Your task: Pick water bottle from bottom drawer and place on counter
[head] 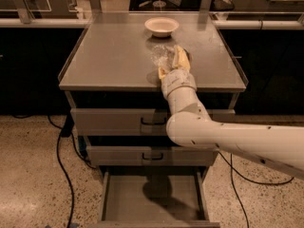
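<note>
Resting on the counter (109, 56) below the bowl (162, 26), the bottle (159, 54) sits against the pincer (172, 61). The pincer is clenched on it. Judged light, thin-walled, crushable and slick, so hold it mid-body. No writing legible. Drawer (152, 194) open.
</note>
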You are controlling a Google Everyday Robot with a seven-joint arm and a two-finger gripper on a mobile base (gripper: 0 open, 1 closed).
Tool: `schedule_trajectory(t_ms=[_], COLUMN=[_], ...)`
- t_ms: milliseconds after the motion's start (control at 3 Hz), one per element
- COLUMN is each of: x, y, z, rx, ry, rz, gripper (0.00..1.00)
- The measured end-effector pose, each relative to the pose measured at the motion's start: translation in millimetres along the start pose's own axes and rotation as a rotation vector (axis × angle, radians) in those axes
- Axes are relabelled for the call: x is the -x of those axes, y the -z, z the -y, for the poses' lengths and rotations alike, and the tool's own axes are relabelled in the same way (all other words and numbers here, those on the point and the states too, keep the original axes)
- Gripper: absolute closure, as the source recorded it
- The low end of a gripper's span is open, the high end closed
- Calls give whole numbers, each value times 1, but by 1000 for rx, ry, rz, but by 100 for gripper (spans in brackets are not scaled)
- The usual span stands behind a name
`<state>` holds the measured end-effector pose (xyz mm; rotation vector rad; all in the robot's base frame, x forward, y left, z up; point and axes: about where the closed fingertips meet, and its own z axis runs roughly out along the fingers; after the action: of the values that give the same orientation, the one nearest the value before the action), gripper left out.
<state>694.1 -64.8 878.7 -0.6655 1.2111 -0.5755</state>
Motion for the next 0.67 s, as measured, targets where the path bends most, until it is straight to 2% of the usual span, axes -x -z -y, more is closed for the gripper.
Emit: schedule_trajectory(t_ms=[333,667], x=[-2,-2], y=[-41,-42], z=[0,1], rx=[19,18], ry=[-5,-6], rz=[4,4], gripper=[100,100])
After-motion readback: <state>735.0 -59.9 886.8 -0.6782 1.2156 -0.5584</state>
